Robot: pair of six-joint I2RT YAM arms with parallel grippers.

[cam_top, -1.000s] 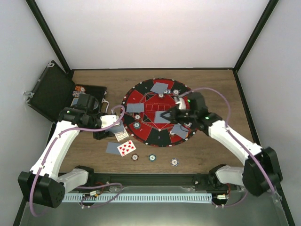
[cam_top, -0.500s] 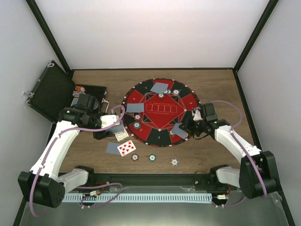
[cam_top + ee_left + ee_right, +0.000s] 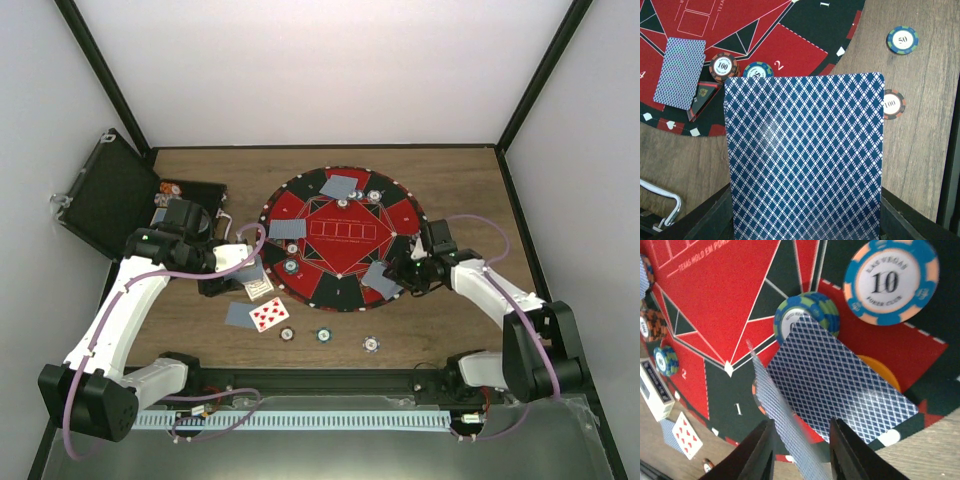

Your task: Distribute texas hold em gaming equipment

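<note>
Above the worktop [image 3: 200, 320] left of the mat [image 3: 335, 290], the left hand [image 3: 247, 270] pinched a blue-backed card [image 3: 805, 150]; over the mat's right rim, the right hand [image 3: 802, 452] stood slightly spread, an edge-on card [image 3: 777, 410] between its fingers, above a flat card [image 3: 840, 385]

A mat [image 3: 345, 232] lies mid-table [image 3: 460, 180], with the case [image 3: 105, 200] off its far left. On the mat, one card [image 3: 338, 186] lies far, another card [image 3: 286, 229] left, a third card [image 3: 381, 278] near right. Near left of the mat, two cards [image 3: 269, 314] lie side by side on the table. Nearer still, three chips [image 3: 323, 335] sit in a row.
</note>
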